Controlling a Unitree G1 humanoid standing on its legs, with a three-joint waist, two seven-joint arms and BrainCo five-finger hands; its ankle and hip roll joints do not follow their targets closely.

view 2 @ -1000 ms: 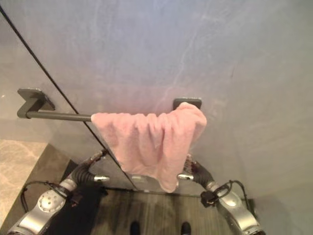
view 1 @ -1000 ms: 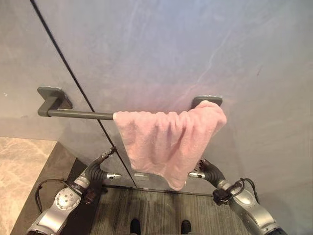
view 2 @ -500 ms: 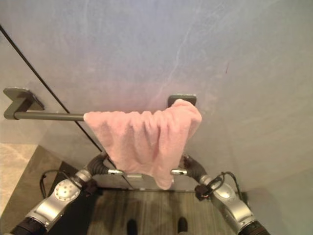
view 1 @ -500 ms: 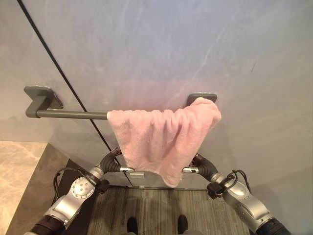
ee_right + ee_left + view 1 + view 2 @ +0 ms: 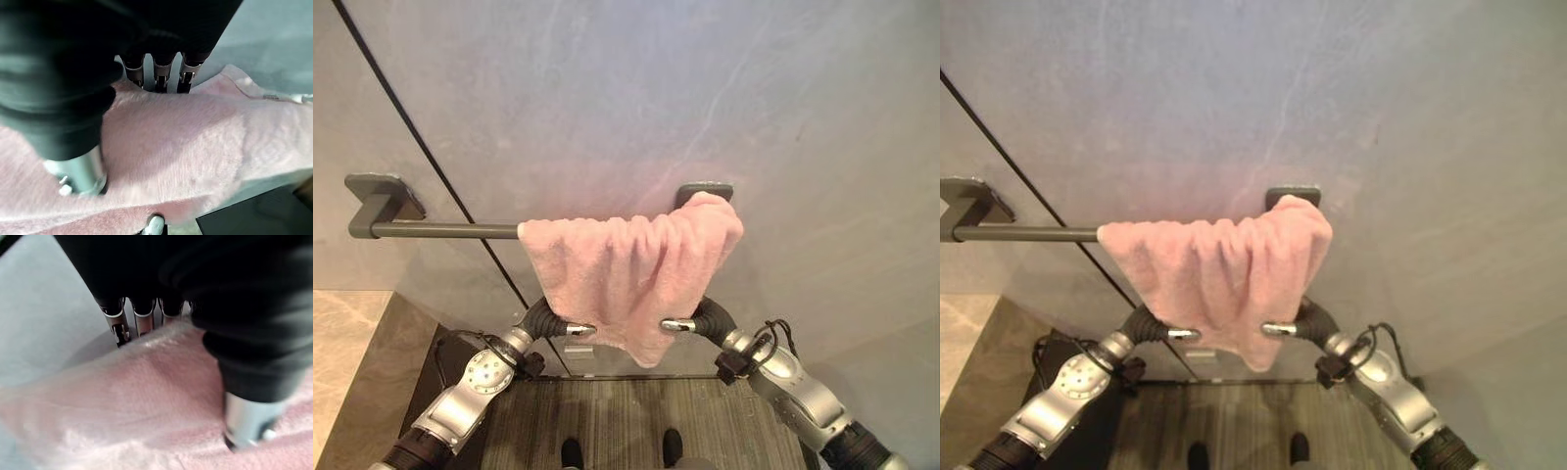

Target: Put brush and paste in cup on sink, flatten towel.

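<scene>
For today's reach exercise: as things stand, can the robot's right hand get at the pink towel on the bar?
Probably yes. The right hand is already at the lower edge of the pink towel, with fingers behind the cloth and the thumb in front. Nothing stands between them. The towel hangs bunched on the bar.

Bare rail [image 5: 450, 230] left of bunched towel [image 5: 626, 274]

Grey plastered wall [image 5: 607, 88] with a dark diagonal seam [image 5: 421, 147], grey wall-mounted rail [image 5: 440, 231], beige marble surface [image 5: 342, 362] lower left, dark striped floor [image 5: 626, 421].
</scene>
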